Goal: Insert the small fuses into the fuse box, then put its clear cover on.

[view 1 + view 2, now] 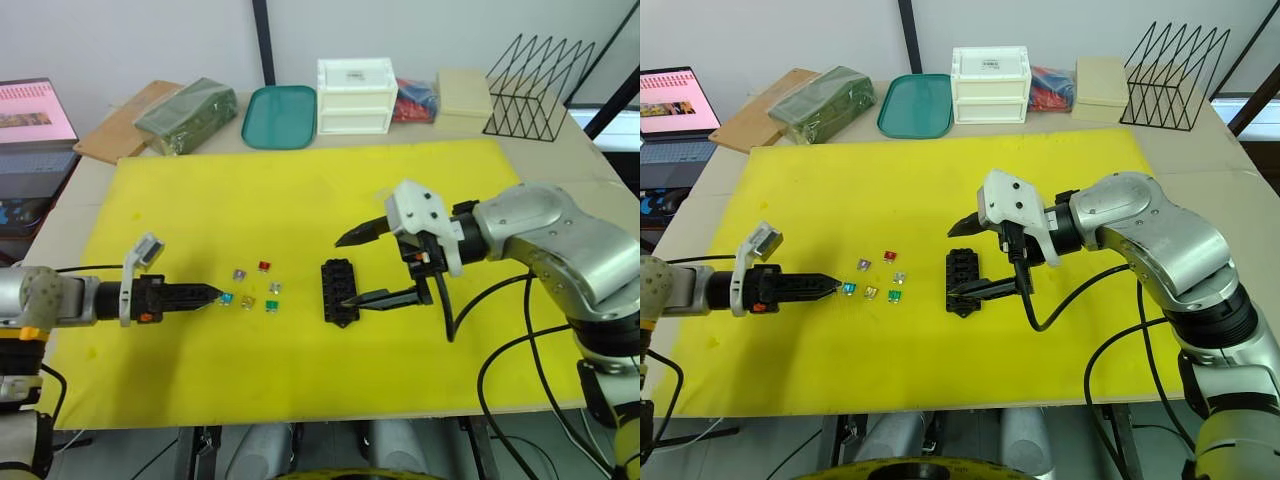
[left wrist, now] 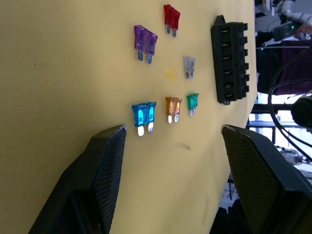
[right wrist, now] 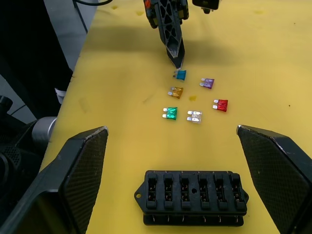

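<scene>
Six small fuses lie loose on the yellow mat (image 1: 300,190): purple (image 1: 239,273), red (image 1: 264,266), blue (image 1: 226,298), tan (image 1: 247,301), grey (image 1: 275,287) and green (image 1: 271,306). To their right lies the black fuse box (image 1: 339,291), and its slots (image 3: 192,187) look empty. My left gripper (image 1: 212,293) is open, low over the mat, with its tips right at the blue fuse (image 2: 144,115). My right gripper (image 1: 350,270) is open wide with nothing in it; its lower finger reaches over the fuse box. The clear cover shows faintly on the mat behind my right gripper.
Along the table's back edge stand a white drawer box (image 1: 355,95), a green tray (image 1: 281,116), a green bag (image 1: 186,114), a wooden board (image 1: 120,125), a beige box (image 1: 464,95) and a black wire rack (image 1: 537,87). A laptop (image 1: 30,120) sits at far left.
</scene>
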Action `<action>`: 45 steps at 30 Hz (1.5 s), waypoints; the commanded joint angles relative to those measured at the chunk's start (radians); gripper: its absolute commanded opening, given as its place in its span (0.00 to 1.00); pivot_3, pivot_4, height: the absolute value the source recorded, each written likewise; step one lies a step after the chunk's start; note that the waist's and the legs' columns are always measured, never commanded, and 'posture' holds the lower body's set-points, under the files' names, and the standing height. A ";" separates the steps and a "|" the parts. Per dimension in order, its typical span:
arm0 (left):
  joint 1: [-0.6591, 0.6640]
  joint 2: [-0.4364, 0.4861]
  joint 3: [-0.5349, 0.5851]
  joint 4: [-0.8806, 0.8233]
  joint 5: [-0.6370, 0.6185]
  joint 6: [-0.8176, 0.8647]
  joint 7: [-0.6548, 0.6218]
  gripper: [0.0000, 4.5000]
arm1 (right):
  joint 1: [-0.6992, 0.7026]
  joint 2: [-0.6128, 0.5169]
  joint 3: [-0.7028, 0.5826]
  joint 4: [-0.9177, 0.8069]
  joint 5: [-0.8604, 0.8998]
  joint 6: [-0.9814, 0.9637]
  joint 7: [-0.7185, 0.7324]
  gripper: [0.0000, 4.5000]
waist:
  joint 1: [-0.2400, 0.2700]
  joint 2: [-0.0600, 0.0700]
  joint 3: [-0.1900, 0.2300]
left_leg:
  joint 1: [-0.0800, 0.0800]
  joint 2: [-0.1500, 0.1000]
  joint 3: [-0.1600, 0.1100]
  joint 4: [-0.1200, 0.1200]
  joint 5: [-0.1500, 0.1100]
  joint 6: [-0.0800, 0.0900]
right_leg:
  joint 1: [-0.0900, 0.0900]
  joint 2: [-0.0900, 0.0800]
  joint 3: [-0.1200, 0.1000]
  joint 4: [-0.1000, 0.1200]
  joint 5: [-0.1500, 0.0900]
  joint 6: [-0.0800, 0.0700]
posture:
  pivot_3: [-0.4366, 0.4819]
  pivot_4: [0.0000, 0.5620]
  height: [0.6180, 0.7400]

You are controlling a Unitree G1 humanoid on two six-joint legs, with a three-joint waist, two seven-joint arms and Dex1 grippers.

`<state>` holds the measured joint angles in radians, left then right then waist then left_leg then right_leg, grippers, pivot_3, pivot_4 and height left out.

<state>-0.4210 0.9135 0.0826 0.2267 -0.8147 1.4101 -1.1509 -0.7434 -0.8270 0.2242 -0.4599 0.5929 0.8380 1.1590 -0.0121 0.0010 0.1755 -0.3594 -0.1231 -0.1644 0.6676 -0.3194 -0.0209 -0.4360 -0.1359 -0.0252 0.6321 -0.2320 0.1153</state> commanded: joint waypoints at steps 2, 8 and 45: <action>-0.024 -0.020 -0.010 0.002 0.004 -0.006 0.010 0.73 | -0.027 -0.007 -0.019 -0.024 0.006 -0.004 0.004 1.00 | 0.000 0.000 0.000 | 0.000 0.000 0.000 0.000 0.000 0.000 | 0.000 0.000 0.000 0.000 0.000 0.000 | 0.48 0.27 1.00; -0.024 -0.038 -0.024 0.002 0.011 -0.026 0.013 0.73 | -0.035 -0.008 -0.020 -0.024 0.007 0.001 0.004 1.00 | 0.000 0.000 0.000 | 0.000 0.000 0.000 0.000 0.000 0.000 | 0.000 0.000 0.000 0.000 0.000 0.000 | 0.48 0.27 1.00; 0.056 -0.001 -0.045 -0.027 0.068 -0.145 0.002 0.01 | -0.048 -0.013 -0.021 -0.022 0.008 0.002 0.016 1.00 | -0.001 0.000 0.000 | 0.000 0.000 0.000 0.000 0.000 0.000 | 0.000 0.000 0.000 0.000 0.000 0.000 | 0.48 0.27 1.00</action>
<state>-0.3807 0.8851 0.0269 0.2119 -0.7618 1.2735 -1.1471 -0.7807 -0.8294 0.2242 -0.4599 0.5936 0.8451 1.1704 -0.0135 0.0009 0.1754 -0.3593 -0.1231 -0.1643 0.6676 -0.3194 -0.0209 -0.4361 -0.1359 -0.0249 0.6320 -0.2319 0.1153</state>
